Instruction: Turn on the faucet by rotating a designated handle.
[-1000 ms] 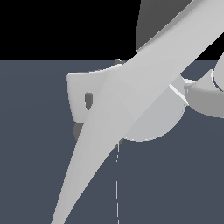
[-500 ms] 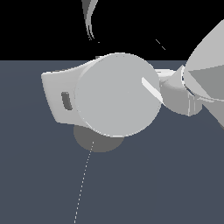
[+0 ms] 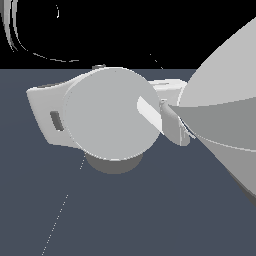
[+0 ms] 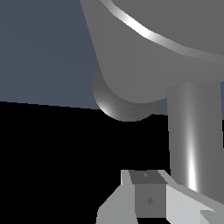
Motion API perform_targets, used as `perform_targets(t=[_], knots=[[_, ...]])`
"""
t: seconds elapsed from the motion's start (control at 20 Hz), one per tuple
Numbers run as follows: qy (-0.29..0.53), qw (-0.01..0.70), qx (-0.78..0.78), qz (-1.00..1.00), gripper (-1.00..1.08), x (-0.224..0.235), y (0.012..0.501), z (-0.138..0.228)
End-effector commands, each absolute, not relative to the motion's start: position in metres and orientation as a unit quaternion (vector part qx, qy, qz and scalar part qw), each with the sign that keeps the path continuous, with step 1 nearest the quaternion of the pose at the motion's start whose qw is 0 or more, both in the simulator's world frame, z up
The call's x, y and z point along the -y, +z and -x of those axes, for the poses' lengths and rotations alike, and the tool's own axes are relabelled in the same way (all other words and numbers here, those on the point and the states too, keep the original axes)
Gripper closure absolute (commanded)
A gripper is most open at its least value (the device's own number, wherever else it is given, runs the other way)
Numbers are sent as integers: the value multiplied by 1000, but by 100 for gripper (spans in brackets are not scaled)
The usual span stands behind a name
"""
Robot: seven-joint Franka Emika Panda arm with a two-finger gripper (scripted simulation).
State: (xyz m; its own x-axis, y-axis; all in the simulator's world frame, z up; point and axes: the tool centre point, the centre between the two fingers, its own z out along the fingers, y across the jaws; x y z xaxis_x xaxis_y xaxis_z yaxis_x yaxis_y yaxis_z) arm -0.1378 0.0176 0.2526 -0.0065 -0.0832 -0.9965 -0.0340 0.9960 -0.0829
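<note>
Slate-blue floor (image 3: 150, 215) lies under the faucet (image 3: 107, 117); fingers (image 4: 151, 199) beside the handle (image 4: 190, 140) at 3 o'clock, opening impossible to tell.

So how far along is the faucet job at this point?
Approach looks done: the gripper sits right by the faucet, its white body showing behind the flat round end. In hand: lining up on the handle, the thin rod beside it; contact and jaw state are unclear. Left: the rotation itself; nothing shows the handle turned yet.
</note>
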Motion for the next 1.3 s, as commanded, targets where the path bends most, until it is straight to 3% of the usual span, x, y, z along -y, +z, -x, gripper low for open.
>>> perform_targets(t=[0.0,1.25], knots=[[-26,673,-739,-2,108,-8,231,136],[12,701,-713,11,108,-96,260,136]])
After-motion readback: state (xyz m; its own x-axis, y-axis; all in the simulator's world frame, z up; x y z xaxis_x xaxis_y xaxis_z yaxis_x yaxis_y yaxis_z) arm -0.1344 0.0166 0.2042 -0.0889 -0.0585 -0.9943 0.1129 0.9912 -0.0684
